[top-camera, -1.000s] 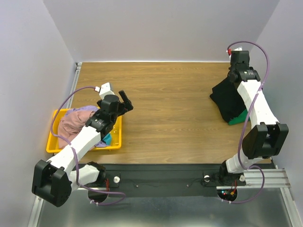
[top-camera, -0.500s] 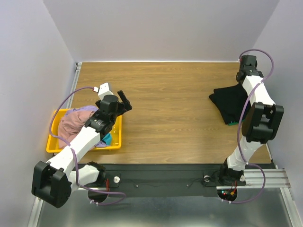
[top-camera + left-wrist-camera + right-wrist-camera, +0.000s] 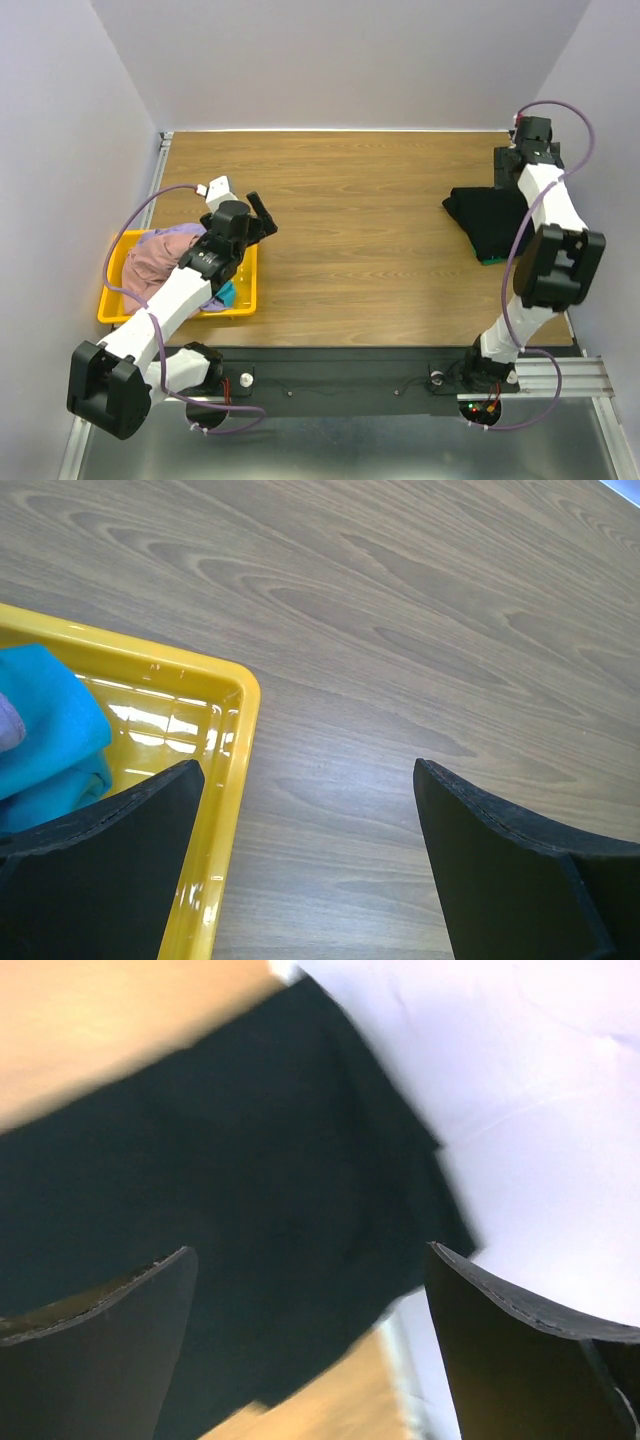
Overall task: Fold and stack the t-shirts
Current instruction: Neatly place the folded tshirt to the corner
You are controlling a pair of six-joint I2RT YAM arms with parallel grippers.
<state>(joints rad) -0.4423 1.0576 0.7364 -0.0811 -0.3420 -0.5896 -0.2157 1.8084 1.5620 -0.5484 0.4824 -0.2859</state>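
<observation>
A folded black t-shirt (image 3: 483, 215) lies at the table's right side, and the green t-shirt (image 3: 490, 262) under it shows only an edge. My right gripper (image 3: 508, 168) hovers open over the black shirt's far edge, close to the right wall. In the blurred right wrist view the black t-shirt (image 3: 230, 1160) fills the space below the empty right gripper (image 3: 310, 1340). My left gripper (image 3: 262, 215) stands open and empty over bare wood by the bin's corner. The left wrist view shows the left gripper (image 3: 310, 860) beside a teal t-shirt (image 3: 40, 720).
A yellow bin (image 3: 115, 312) at the left holds a dusty-pink t-shirt (image 3: 150, 262), a lavender t-shirt (image 3: 185, 233) and a teal t-shirt (image 3: 227, 296). Its rim (image 3: 235, 730) lies under my left finger. The white side wall (image 3: 520, 1080) stands right beside the black shirt.
My right gripper opened and let go of the black t-shirt, which settled flat over the green one. The right wrist moved lower. The left arm stayed still.
</observation>
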